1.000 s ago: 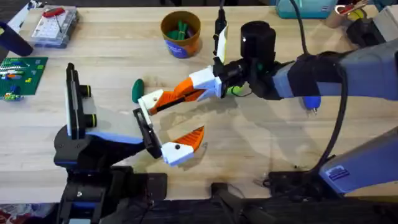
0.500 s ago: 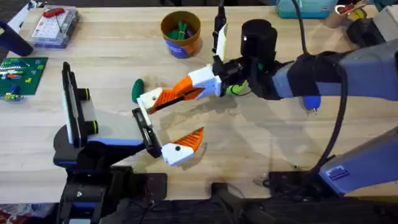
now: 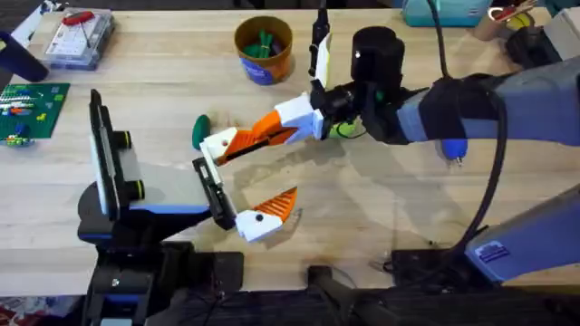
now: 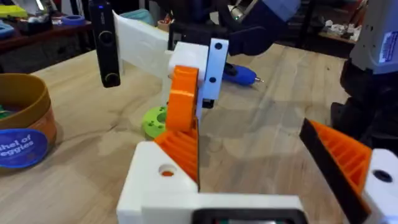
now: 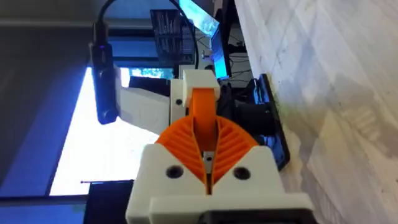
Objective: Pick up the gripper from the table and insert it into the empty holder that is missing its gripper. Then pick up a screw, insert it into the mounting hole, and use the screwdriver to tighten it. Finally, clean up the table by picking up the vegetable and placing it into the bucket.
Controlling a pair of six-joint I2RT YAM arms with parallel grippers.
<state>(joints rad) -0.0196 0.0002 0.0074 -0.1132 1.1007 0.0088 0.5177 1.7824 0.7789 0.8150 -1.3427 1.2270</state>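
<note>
Insertion step: right gripper (image 3: pixel 237 142) fingers clamped on gripper (image 3: pixel 217 143), nearly at holder (image 3: pixel 211 191). Left fingers spread, empty. Next: seat squarely.

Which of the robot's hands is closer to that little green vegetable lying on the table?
The left hand: its holder ends right beside the vegetable. The right hand sits farther off, to the right.

Wood table (image 3: pixel 381 208) carrying: bucket (image 3: pixel 264 50) far centre, vegetable (image 3: pixel 200 132) nearer and left, clear parts box (image 3: pixel 80 38) far left, green board (image 3: pixel 30 110) at the left edge.
</note>
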